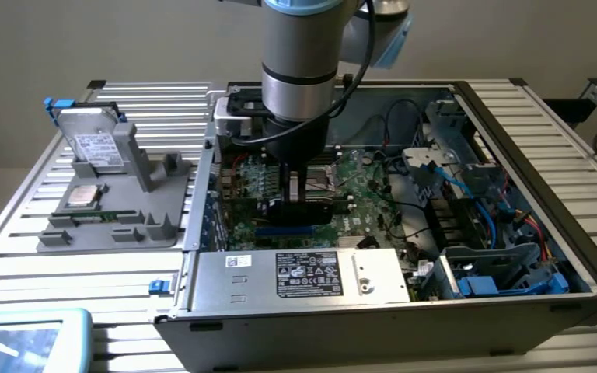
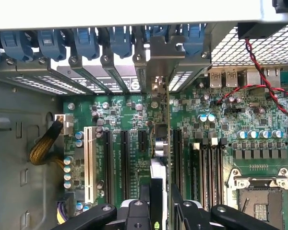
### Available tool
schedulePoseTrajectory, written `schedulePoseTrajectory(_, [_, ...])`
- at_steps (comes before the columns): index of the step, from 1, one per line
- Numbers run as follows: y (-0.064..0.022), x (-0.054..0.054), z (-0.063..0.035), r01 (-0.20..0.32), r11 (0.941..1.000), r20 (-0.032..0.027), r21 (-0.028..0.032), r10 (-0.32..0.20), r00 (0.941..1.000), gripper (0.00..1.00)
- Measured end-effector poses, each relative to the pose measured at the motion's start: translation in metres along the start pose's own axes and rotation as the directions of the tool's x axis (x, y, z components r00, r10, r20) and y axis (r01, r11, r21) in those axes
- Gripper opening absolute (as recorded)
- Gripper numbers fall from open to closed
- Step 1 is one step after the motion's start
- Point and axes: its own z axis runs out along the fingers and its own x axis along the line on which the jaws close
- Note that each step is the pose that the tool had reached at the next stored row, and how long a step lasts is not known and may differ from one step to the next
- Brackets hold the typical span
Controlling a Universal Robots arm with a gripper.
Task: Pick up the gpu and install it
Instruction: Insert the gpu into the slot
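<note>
The jaws are clamped on the thin black rectangular gpu (image 1: 304,211) (image 2: 156,188). It stands on edge low over the green motherboard (image 1: 373,194), inside the open grey metal computer case (image 1: 382,330) on the slatted metal desk (image 1: 13,252). It is probably held upright so its lower edge lines up with 1 long black slot (image 2: 125,163), with its silvery bracket toward the case's rear openings.

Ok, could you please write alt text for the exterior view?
A robot arm reaches down into an open PC case, its tool holding the black gpu on edge over the green motherboard. On the exterior view's left, a grey tray beside the case holds a hard drive.
</note>
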Motion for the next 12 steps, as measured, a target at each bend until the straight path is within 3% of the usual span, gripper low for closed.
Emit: schedulePoseTrajectory(12, [-0.0017, 0.001, 0.0002, 0.0, 1.0, -0.0001, 0.0, 0.0, 1.0, 0.27])
